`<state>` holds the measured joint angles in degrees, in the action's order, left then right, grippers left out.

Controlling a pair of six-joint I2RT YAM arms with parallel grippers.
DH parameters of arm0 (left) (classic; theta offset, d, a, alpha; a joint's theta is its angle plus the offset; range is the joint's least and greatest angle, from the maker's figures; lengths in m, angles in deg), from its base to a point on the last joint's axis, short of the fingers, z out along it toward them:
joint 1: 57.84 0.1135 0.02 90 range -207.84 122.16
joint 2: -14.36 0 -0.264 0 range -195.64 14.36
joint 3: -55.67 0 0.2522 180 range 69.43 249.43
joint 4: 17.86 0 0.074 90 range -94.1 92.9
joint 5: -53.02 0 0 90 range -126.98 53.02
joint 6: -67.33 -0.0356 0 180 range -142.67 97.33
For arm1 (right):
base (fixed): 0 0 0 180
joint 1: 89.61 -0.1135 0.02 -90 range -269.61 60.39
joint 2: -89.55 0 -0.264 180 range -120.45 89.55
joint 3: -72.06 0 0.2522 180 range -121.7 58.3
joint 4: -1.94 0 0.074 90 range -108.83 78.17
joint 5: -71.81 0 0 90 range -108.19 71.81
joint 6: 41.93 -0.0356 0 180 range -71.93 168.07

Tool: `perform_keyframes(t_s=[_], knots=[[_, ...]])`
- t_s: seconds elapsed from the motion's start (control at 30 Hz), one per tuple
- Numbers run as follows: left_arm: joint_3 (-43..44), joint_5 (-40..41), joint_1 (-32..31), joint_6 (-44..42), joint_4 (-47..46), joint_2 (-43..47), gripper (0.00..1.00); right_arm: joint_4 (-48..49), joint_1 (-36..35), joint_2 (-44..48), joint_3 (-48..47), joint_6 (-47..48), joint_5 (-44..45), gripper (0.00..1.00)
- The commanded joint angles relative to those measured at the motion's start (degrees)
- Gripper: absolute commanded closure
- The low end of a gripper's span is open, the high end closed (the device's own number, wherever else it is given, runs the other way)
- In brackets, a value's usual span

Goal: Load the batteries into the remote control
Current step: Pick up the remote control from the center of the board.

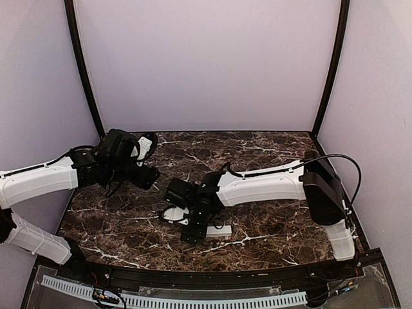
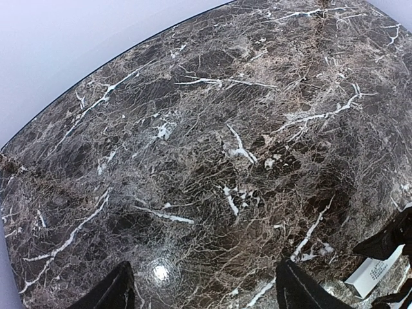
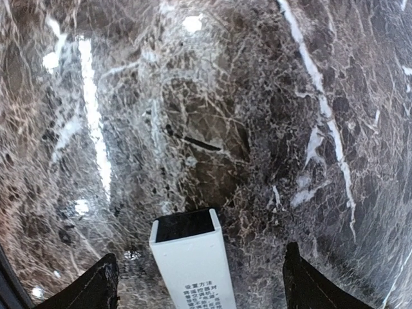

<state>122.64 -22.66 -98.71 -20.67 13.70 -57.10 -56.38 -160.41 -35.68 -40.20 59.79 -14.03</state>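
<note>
Remote control, the long slim white rectangular plastic bar [image 3: 193, 270], lies flat on the dark brown marbled tabletop [image 3: 360, 129] directly between the fingers of your right gripper [image 3: 199, 254]. Its closed, dark-windowed end points away from the wrist. The jaws stand wide with a gap on each side, so nothing is gripped. Read this as the step of securing the remote before any cell goes in; your next move calls for closing squarely on its long sides without skewing it. A little ahead of the fingertips a thin dark streak [image 3: 193, 141] lies on the marble. You cannot tell whether it is a cell or only a mark, and the batteries show clearly in no view, so locate them first. Your left gripper [image 2: 203, 267] hangs farther out, spread apart and empty, with the remote off to one side beyond its finger. Ahead of it the marble runs bare to the curved rim, where the pale lilac wall [image 1: 206, 64] rises close. You have wide room toward the middle and little near that rim.
</note>
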Motion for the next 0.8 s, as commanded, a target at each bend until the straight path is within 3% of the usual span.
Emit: perform_keyframes(t_s=[0.0,0.17,0.63,0.77], knots=[[-0.56,-0.53,0.17,0.37,-0.06,0.04,0.25,-2.05,0.85,-2.33,-0.73,-0.21,1.70,0.27],[-0.46,-0.97,0.17,0.23,0.12,-0.44,0.25,-2.35,1.76,-2.09,-0.55,-0.78,-0.32,0.50],[0.01,-1.97,0.17,0.07,0.65,-1.13,0.25,-1.78,2.73,-1.68,-1.95,-1.66,-6.48,0.81],[0.09,-2.22,0.22,0.10,0.74,-1.16,0.25,-1.49,3.36,-0.35,-2.36,-3.36,-7.41,0.98]])
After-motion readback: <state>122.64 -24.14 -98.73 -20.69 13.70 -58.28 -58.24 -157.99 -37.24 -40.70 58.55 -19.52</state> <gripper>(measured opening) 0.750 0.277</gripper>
